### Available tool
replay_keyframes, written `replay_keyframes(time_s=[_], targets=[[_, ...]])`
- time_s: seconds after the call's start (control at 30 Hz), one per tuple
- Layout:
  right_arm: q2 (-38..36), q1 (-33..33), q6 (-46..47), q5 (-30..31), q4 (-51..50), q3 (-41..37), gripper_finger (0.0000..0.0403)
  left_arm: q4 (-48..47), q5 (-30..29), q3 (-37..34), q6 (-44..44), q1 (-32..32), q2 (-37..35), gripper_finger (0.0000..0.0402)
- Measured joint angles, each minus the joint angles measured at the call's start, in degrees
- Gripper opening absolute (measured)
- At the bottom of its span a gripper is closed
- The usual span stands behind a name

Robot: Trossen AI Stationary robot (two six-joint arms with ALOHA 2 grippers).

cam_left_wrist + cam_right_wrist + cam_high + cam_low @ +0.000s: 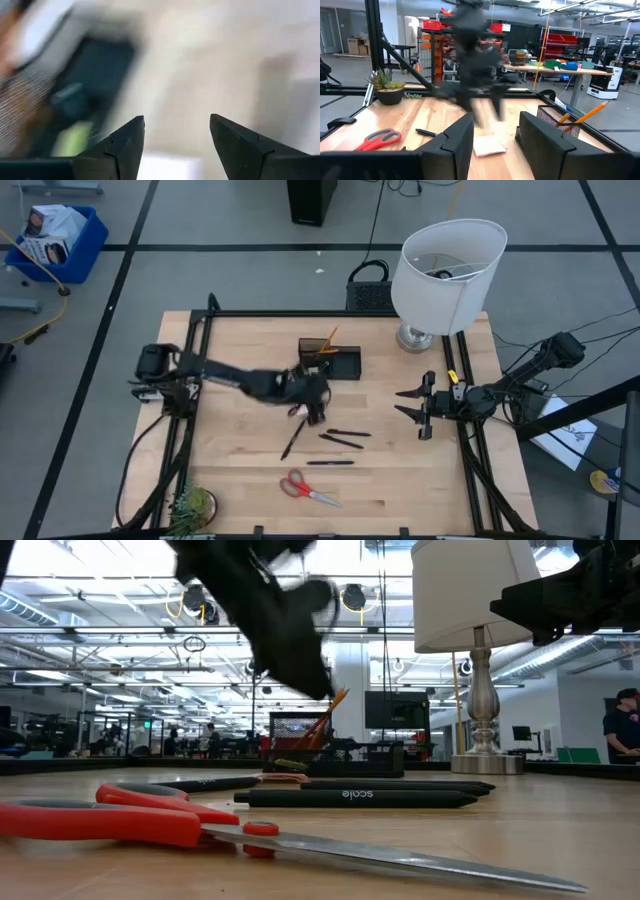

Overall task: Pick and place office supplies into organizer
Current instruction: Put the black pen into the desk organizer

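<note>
Hanging just beside the organizer (330, 360), the left gripper (312, 406) is seen with fingers partly open and nothing held. Pencils (328, 340) are stood in its cup; pens (343, 437) and scissors (309, 489) are left on the counter (400, 480). Right gripper (415, 407) is kept waiting, fingers partly open.

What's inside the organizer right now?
Two orange pencils stand tilted in the organizer's cup section. The left claw hovers just in front; the tray compartment's contents can't be made out.

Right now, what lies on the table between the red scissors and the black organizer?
In the high view, thin black pens lie between the scissors and the organizer; the left gripper hangs there too.
</note>
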Motion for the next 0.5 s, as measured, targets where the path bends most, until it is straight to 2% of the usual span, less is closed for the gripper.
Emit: replay_keyframes(time_s=[0.1,0.17,0.23,0.37,0.43,0.5], targets=[[0.0,0.0,-0.7,0.0,0.0,0.0,0.0153,16.7,8.5,-7.5,2.9,-4.8,-4.2,0.023],[0.0,0.0,-5.6,0.0,0.4,0.0,0.0153,25.4,12.1,-13.3,4.8,-7.9,-7.6,0.023],[0.0,0.0,-9.6,0.0,0.4,0.0,0.0153,32.8,11.8,-18.3,5.2,-10.9,-11.0,0.023],[0.3,0.0,-12.5,0.0,0.4,0.0,0.0153,35.5,6.8,-26.3,5.7,-15.2,-19.4,0.023],[0.4,0.0,-11.4,0.0,0.8,0.0,0.0153,35.7,4.7,-30.4,4.6,-17.2,-23.7,0.023],[0.5,0.0,-7.0,-0.1,1.2,0.0,0.0153,40.1,4.2,-34.2,5.3,-19.3,-27.4,0.023]])
